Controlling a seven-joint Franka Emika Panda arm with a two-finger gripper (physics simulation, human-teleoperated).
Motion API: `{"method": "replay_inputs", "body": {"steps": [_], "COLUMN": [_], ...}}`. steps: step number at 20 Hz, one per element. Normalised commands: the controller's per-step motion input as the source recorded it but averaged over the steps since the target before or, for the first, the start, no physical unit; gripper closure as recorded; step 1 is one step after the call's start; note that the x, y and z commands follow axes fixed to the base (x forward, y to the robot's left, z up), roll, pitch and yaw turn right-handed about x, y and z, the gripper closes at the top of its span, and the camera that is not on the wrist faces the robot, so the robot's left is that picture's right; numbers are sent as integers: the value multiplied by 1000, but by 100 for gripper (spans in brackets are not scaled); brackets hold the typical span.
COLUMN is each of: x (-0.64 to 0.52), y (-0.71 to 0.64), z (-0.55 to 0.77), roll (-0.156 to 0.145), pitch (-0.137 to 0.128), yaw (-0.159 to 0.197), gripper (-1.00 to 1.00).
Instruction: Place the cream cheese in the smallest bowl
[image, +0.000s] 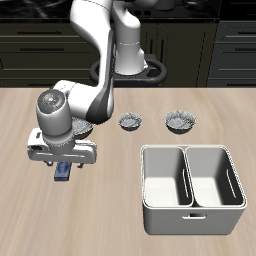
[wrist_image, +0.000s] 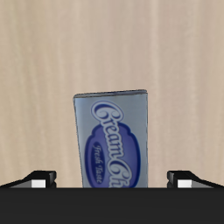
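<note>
A pale wood-grain worktop (image: 120, 150) fronts a run of dark kitchen cabinets (image: 200, 45), and on it I have the arm bent low over the cream cheese (image: 63, 171), which lies flat on the wood well back from the front edge with its label up. My gripper (image: 63, 166) hangs directly above the box with its fingers spread; in the wrist view the two fingertips (wrist_image: 42, 181) stand wide on either side of the cream cheese (wrist_image: 110, 140), clear of its long edges, so nothing is pinched yet. I judge the step in hand to be the grasp. The box runs lengthwise between the fingers and looks well centred, so I would drop straight down without twisting, stop before the tips scrape the wood, and close across the narrow width, low on the side walls where a thin carton should hold best. The smallest bowl (image: 130, 122) sits farther back, near mid-worktop, with a wider bowl (image: 180, 121) beside it; another bowl near the arm is mostly hidden behind the arm in the exterior view. A white two-compartment bin (image: 192, 188) stands well apart from the box. After the lift I would want ample height before carrying, since the target's opening looks little wider than the box, and I would centre carefully over it before letting go.
</note>
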Motion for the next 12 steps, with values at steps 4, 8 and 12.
{"method": "replay_inputs", "body": {"steps": [4, 8, 12], "x": [-96, -45, 9], "y": [73, 32, 40], "z": [-136, 30, 92], "roll": [35, 12, 9], "pitch": [9, -9, -19], "yaw": [-4, -15, -13], "gripper": [100, 100, 100]}}
